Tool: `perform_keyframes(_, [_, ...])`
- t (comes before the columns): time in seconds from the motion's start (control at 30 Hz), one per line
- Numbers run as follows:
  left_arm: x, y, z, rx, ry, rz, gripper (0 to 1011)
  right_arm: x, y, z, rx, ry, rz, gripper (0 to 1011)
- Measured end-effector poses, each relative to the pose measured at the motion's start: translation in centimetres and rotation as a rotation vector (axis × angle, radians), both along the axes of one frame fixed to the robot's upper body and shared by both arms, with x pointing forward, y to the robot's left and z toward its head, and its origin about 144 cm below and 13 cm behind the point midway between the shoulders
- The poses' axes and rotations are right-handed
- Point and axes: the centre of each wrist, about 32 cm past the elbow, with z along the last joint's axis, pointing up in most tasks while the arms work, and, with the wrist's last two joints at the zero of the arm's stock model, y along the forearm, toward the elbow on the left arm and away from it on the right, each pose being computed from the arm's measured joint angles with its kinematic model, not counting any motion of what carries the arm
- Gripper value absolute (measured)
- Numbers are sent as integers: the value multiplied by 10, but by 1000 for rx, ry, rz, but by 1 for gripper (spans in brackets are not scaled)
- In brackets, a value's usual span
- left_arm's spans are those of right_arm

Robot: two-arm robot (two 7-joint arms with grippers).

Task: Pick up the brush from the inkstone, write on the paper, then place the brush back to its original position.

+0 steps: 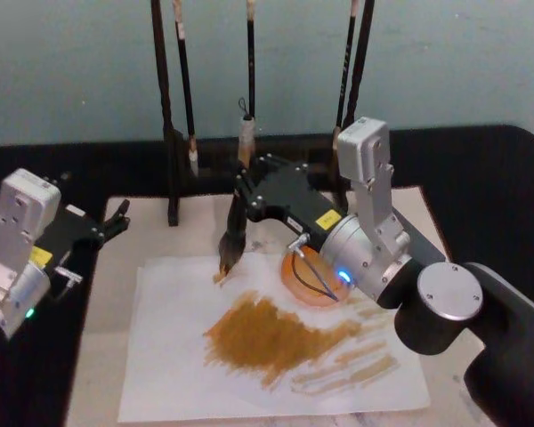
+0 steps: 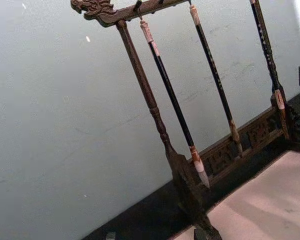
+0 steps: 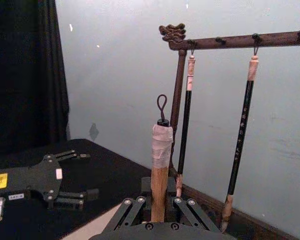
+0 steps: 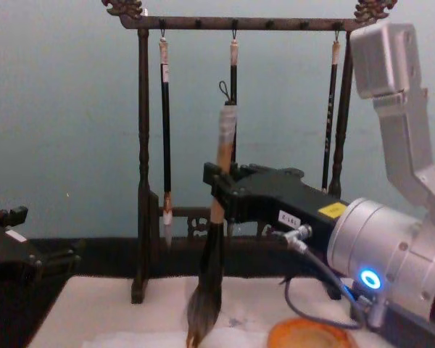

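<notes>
Right gripper (image 4: 217,191) around upright brush (image 4: 209,279)

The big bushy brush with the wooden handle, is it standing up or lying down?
The brush stands nearly upright: the right gripper clamps its tan handle, bristles down at the off-white paper.

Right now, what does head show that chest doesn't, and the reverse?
Head: the ochre smear across the paper, with the brush tip at the sheet's far edge.
Chest: the rack's top bar with three hung brushes, and the brush's handle standing near upright.
Both: right gripper shut on the brush, inkstone beside it, left gripper parked at left.
</notes>
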Motion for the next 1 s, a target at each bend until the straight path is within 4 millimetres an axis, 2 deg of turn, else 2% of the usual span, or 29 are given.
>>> perform_keyframes(0.47, [0,0,0,0,0,0,1010,-5,1,-6,-37,-13,0,160])
perform_keyframes(1.0, [0,0,0,0,0,0,1010,-16,-10,-7,-95,-55,-25,160])
